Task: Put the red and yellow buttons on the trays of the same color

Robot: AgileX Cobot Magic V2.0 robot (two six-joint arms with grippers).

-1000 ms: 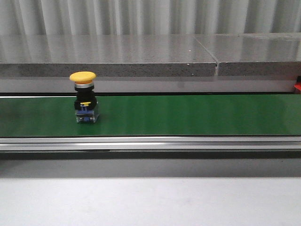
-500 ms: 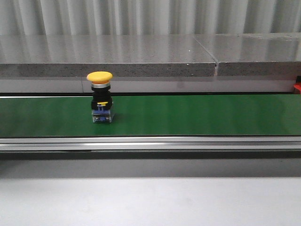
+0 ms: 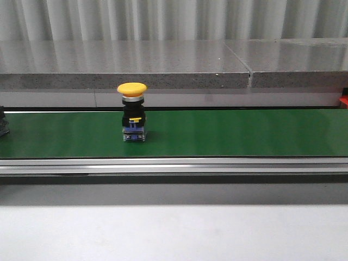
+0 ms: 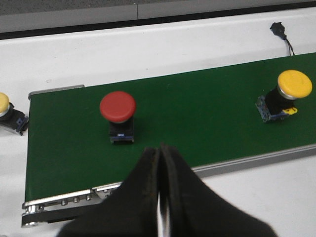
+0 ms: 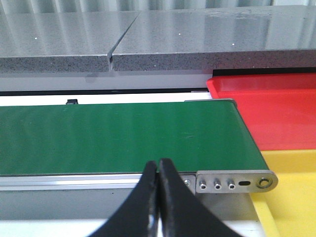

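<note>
— Buttons first: where are they?

— Your yellow button [image 3: 132, 112] stands upright mid-way along the green belt [image 3: 228, 132]; a red button [image 4: 118, 108] sits on the belt near the left gripper [image 4: 160, 163].

— Claws?

— Left gripper and right gripper [image 5: 157, 174] are both pinched together, empty. Open before you reach, grasp the black body under the cap, then carry to the red tray [image 5: 276, 111] or yellow tray [image 5: 291, 197].

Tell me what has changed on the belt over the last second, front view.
The yellow button rode rightward along the green belt, upright throughout. A dark object has entered at the belt's left edge. Nothing was gripped or released; the ledge behind stayed unchanged.
</note>
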